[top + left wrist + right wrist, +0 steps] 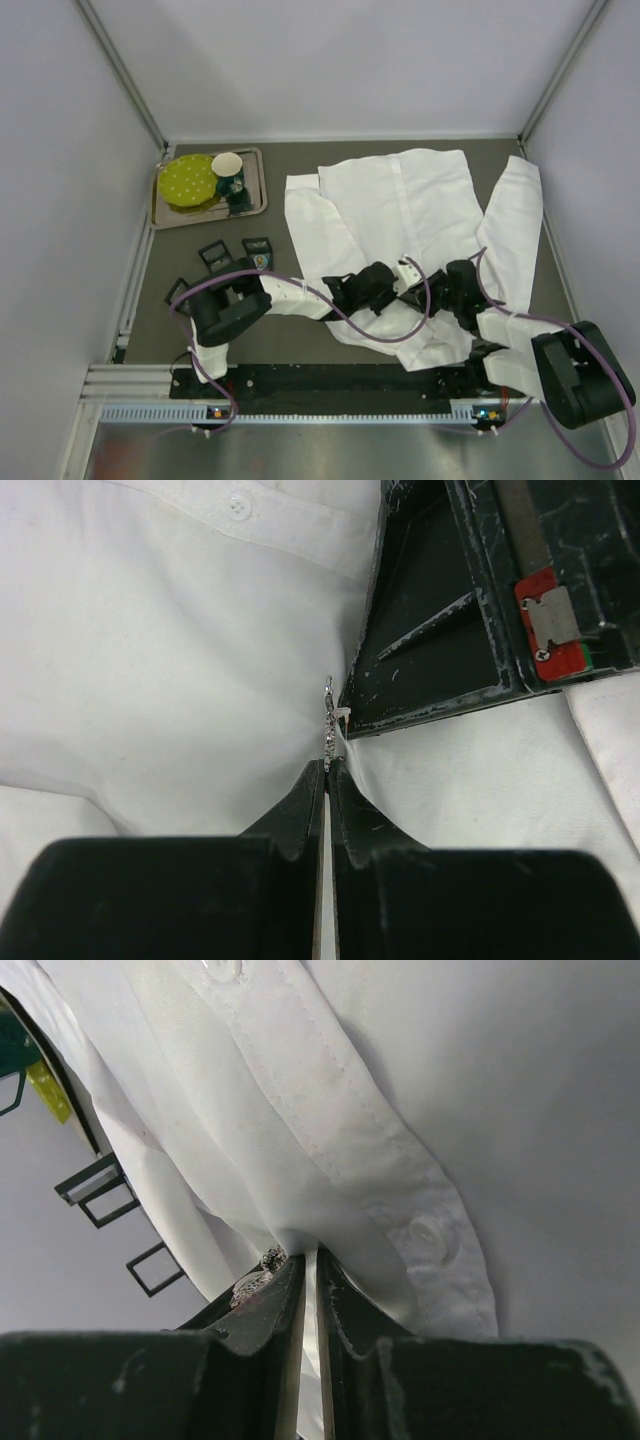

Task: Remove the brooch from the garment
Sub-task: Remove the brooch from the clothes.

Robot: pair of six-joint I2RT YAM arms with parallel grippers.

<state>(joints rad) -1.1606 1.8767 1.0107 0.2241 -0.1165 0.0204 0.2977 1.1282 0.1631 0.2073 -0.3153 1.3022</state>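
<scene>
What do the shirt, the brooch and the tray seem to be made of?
The shirt: thin woven cloth, white and matt; it creases and shows stitched seams. The brooch: probably silvery metal with small clear stones, as it glints. The tray: likely metal, grey with a dull sheen.

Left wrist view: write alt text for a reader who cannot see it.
The left gripper is shut on the lower end of a small silver brooch, seen against the white shirt that fills most of the view. A black housing with a red tab sits at upper right.
</scene>
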